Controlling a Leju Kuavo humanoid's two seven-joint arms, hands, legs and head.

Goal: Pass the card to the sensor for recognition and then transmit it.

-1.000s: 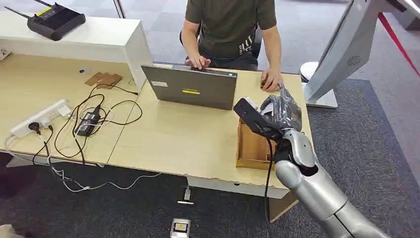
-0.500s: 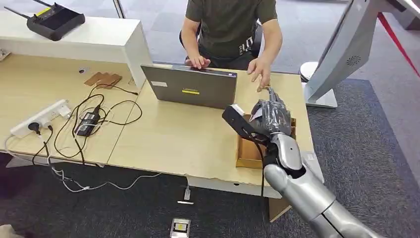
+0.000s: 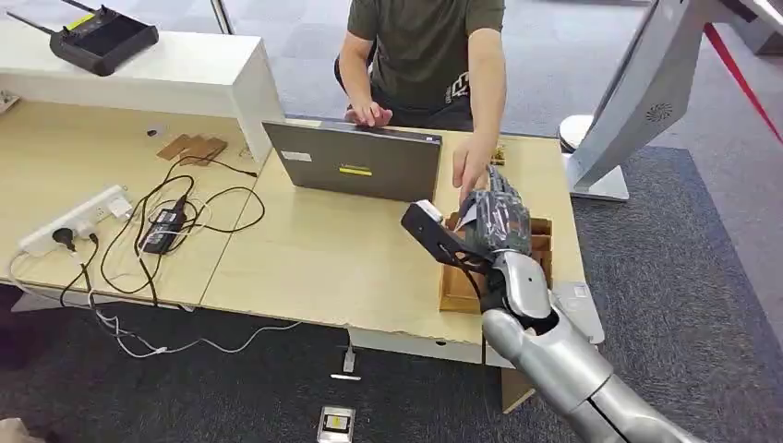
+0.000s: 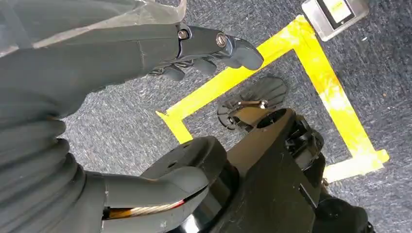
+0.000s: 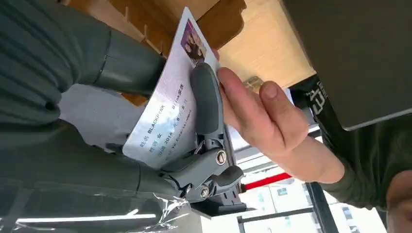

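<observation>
Here, we list items from nearest to farthest.
Left hand (image 4: 145, 53): we see it hanging over grey carpet marked with yellow tape (image 4: 311, 63); fingers loosely curled and apart, holding nothing.
Right hand (image 3: 499, 221): raised above the right end of the desk; fingers closed around the card.
Card (image 5: 167, 104): white, printed text on its face and a small picture at one end (we cannot read the text reliably); a dark finger (image 5: 206, 102) lies across its face and the thumb backs it from behind.
Wooden box (image 3: 462, 281): open, on the desk directly under the right hand.
Person's hand (image 5: 262, 116): reaching over the desk; its fingertips touch the card's far edge, just beside the robot's finger.
Desk (image 3: 323, 258): light wood.
Laptop (image 3: 355, 166): open, its lid back facing us, beyond the box.
Person (image 3: 425, 46): seated behind the laptop; the other hand rests at the laptop's edge.
</observation>
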